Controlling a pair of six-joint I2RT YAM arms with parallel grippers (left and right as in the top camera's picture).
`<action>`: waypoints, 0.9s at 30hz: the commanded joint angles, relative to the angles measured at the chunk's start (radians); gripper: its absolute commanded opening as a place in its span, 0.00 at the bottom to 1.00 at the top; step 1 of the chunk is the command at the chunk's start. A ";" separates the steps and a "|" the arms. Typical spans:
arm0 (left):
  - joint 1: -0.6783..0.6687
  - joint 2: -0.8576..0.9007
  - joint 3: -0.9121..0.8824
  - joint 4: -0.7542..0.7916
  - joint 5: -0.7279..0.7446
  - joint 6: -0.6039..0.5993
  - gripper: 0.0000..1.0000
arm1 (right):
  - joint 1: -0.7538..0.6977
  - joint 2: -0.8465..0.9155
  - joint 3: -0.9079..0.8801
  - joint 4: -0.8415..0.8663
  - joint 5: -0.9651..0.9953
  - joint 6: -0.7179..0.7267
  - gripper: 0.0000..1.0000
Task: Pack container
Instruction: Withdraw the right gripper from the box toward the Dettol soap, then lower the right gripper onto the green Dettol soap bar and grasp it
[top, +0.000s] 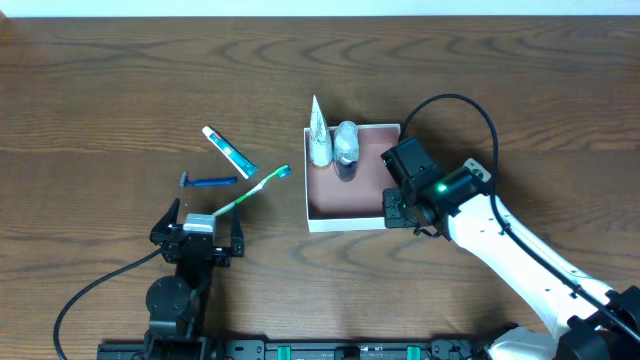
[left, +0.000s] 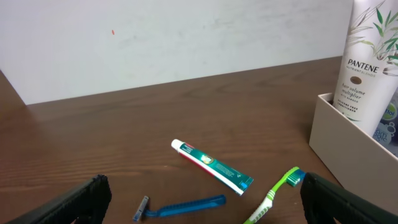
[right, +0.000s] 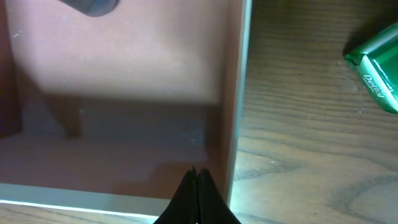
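Nearest the robot, the left tool was seen well above the brown wood-grain counter, its two black fingers spread wide apart and closed on nothing. The white handle end of a green-and-white plastic toothbrush lay below those fingers, and its blue-tipped head pointed away to the right. Just beyond, a slim blue plastic razor lay flat on the counter. Farther still lay a small white toothpaste tube with green and red print, set aslant and apart from the razor. To the right of these, the shallow square cardboard box with thin white walls and a pinkish-brown floor stood on the counter, slightly right of centre. The right tool was held over the box's near right corner, just inside the wall. Its dark fingers were pressed together, and nothing could be made out between them. In the right wrist view a green printed packet was seen on the counter outside that wall. At the box's far left corner a tall white Pantene tube with a leaf pattern stood upright. A small clear bottle with bluish contents stood just beside it.
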 joint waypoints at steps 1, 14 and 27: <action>-0.002 -0.001 -0.019 -0.035 -0.008 0.013 0.98 | 0.004 0.001 0.010 0.019 0.031 0.021 0.01; -0.002 -0.001 -0.019 -0.035 -0.008 0.013 0.98 | -0.134 -0.075 0.298 -0.151 0.143 -0.024 0.59; -0.002 -0.001 -0.019 -0.035 -0.008 0.013 0.98 | -0.489 -0.060 0.217 -0.168 0.061 0.060 0.91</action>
